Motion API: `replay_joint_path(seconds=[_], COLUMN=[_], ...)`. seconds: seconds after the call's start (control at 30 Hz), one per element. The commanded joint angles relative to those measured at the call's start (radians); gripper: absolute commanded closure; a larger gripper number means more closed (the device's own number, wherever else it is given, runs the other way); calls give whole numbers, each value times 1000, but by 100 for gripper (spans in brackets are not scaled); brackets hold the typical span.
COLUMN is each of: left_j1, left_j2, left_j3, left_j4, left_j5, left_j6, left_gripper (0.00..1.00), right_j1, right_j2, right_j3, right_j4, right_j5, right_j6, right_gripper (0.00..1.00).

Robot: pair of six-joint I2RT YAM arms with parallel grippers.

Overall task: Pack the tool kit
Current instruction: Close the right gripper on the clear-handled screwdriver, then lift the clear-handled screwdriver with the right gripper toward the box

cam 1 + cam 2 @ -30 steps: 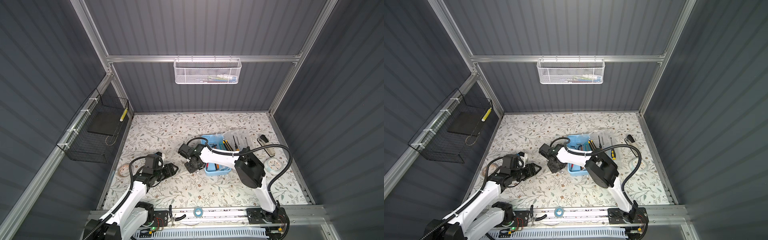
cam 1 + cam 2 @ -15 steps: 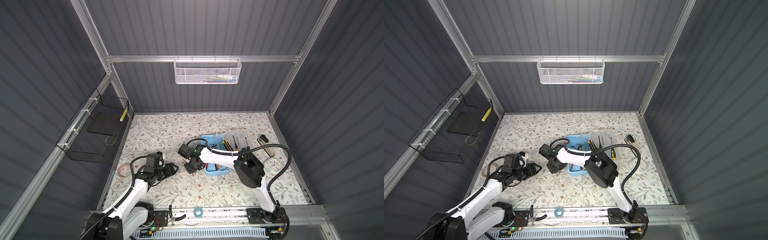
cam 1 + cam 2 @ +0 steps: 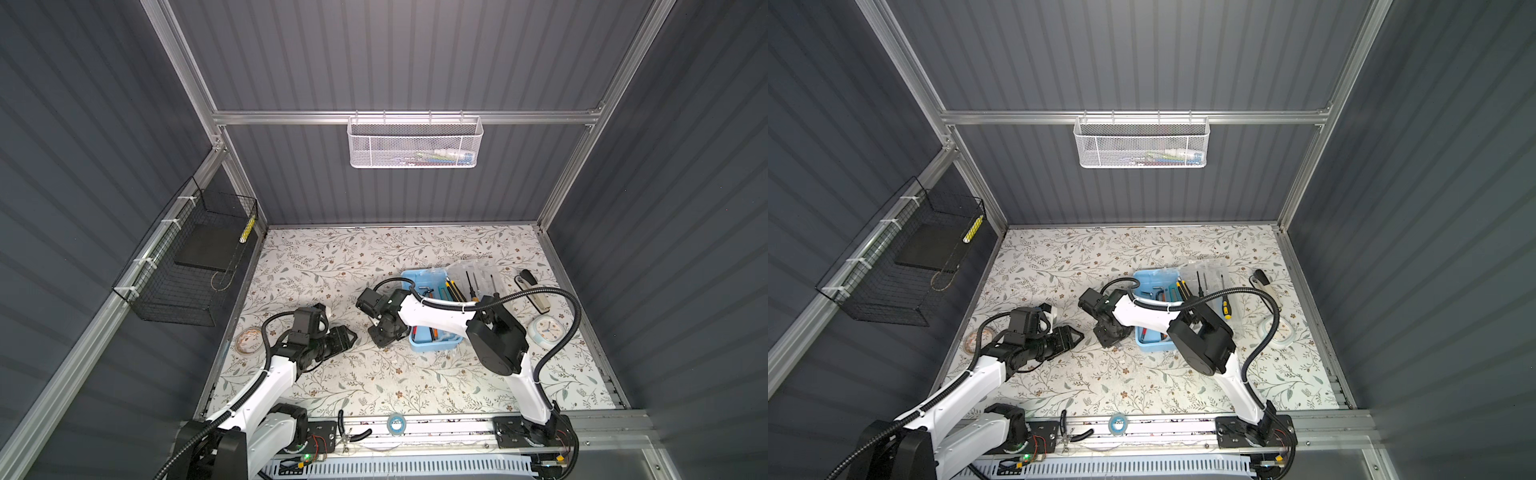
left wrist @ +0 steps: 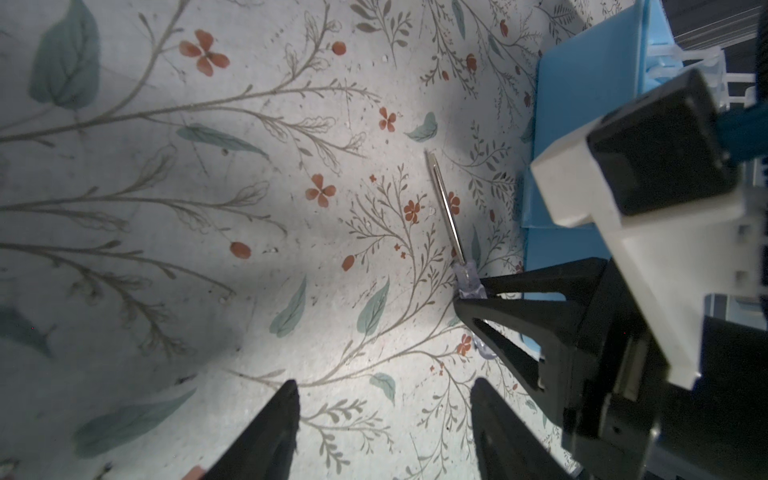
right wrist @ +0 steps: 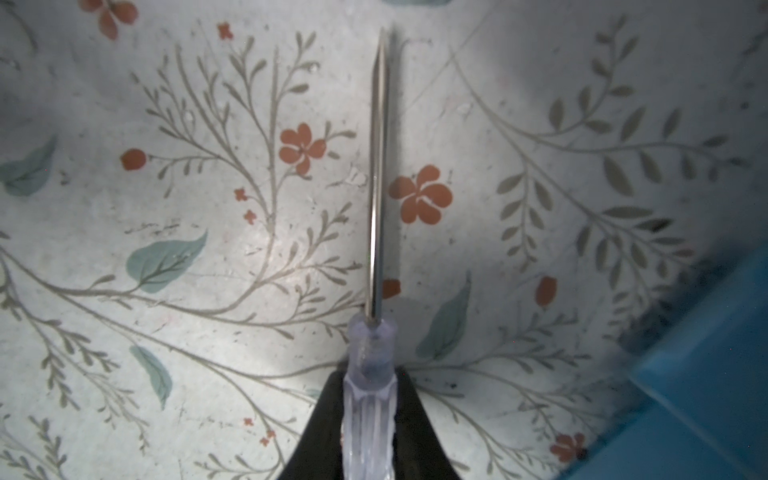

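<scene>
The tool kit (image 3: 434, 345) is a light-blue case lying open on the floral mat, with several tools inside and its clear lid (image 3: 478, 270) spread out to its right. Just left of the case, my right gripper (image 3: 379, 341) is low over the mat. The right wrist view shows this gripper (image 5: 368, 415) shut on the clear handle of a screwdriver (image 5: 376, 208), whose metal shaft lies along the mat. My left gripper (image 3: 349, 334) is a short way to the left, open and holding nothing. In the left wrist view the screwdriver (image 4: 446, 208) lies ahead of my left gripper (image 4: 384, 415).
A tape roll (image 3: 248, 345) lies at the mat's left edge. A small clock (image 3: 547, 329) and a stapler-like tool (image 3: 534, 291) sit right of the case. A black wire basket (image 3: 187, 266) hangs on the left wall, a white mesh basket (image 3: 415, 143) on the back wall.
The right gripper's jaws have closed onto the screwdriver's clear handle. The left arm has barely moved.
</scene>
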Motion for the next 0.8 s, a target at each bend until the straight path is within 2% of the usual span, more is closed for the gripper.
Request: replay_joint_path(seconds=[0.0, 0.07, 0.1, 0.33, 0.57, 0.6, 0.7, 0.77], left_j1=[4, 4, 4, 4, -11, -31, -151, -218], left_j2=[-2, -7, -9, -16, 33, 43, 90, 140], left_j3=[19, 27, 32, 93, 216, 243, 337, 388], left_j4=[4, -4, -7, -17, 9, 5, -16, -11], left_j5=[-10, -10, -11, -11, 1, -10, -166, -202], left_j6=[22, 25, 27, 23, 8, 12, 47, 63], left_gripper=[34, 34, 34, 34, 34, 34, 34, 34], right_j1=[-1, 0, -1, -5, -78, -100, -171, -230], right_j2=[5, -10, -21, -149, -364, -402, -513, -588], right_j3=[-12, -14, -14, -31, -92, -108, -167, -211], right_j4=[-17, -13, -11, -15, -79, -94, -125, -148], right_j5=[-19, -24, -27, -21, 76, 99, 171, 208], right_j6=[9, 6, 6, -6, -24, -28, -39, -46], right_gripper=[86, 99, 100, 100, 100, 100, 100, 100])
